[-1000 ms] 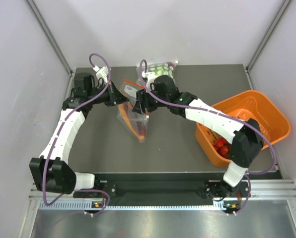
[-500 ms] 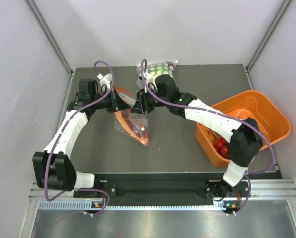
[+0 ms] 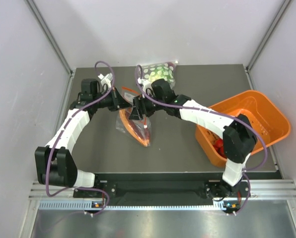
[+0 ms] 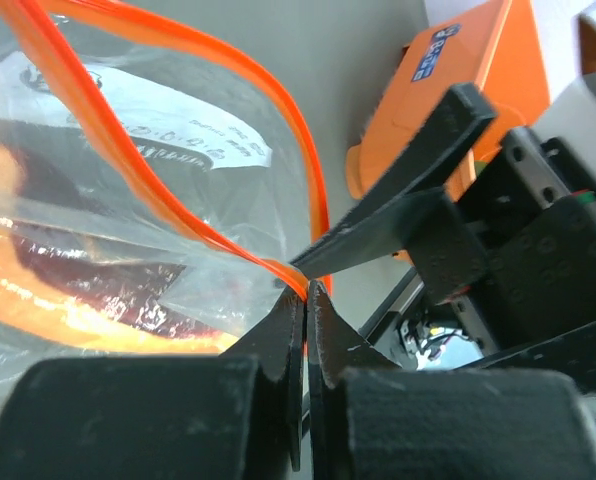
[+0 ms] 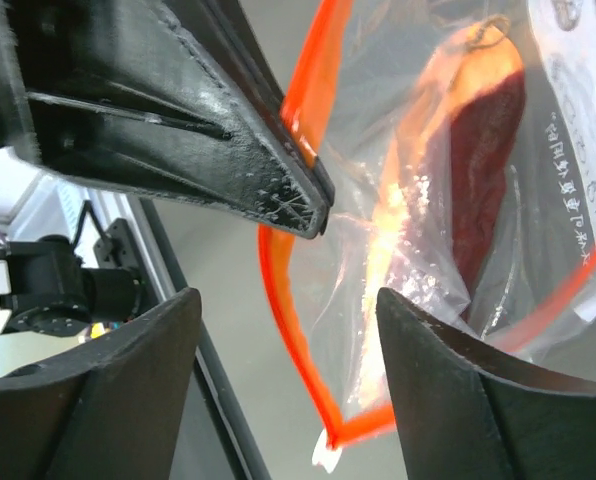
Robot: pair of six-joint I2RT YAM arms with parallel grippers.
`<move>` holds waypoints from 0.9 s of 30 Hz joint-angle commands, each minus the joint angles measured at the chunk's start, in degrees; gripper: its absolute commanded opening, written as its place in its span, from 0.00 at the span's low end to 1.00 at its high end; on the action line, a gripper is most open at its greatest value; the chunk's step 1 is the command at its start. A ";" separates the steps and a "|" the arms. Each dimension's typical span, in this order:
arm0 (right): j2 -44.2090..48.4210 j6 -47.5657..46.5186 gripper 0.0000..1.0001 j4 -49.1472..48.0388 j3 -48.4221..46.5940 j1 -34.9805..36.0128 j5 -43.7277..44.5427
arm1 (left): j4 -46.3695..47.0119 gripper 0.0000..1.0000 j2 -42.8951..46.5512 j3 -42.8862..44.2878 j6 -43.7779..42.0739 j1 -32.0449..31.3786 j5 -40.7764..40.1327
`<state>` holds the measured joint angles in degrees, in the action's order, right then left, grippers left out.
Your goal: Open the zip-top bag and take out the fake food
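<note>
Our left gripper [image 4: 304, 290] is clamped shut on the zip strip [image 4: 300, 180] of the bag [image 3: 138, 130], mid-table between the arms. Our right gripper [image 5: 288, 305] gapes wide and holds nothing. We should pinch the opposite lip only and pull apart gently, so the food piece [image 5: 490, 160] doesn't tumble out.

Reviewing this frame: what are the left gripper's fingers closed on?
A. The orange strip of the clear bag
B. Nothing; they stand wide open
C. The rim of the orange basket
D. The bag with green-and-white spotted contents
A: in the left wrist view the left gripper is shut, its fingers pinching the orange strip at the edge of the zip-top bag.
</note>
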<state>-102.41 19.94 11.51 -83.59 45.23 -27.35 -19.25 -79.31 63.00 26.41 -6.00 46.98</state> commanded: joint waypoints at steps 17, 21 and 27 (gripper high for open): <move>-5.87 -1.23 0.00 3.61 -6.42 -0.32 5.73 | -1.22 0.63 1.26 4.67 -4.08 -1.12 -1.08; -3.33 -0.70 0.00 3.52 -3.60 -2.34 5.73 | -5.70 0.75 3.89 4.50 -7.33 -1.03 -5.30; 0.89 -1.22 0.00 4.05 1.23 -4.54 5.91 | -5.98 0.76 7.59 -0.33 -8.75 -0.42 -9.00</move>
<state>-106.80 18.70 16.12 -83.26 41.93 -21.93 -24.53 -74.26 64.53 20.16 -6.87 40.64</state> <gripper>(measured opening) 0.006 0.761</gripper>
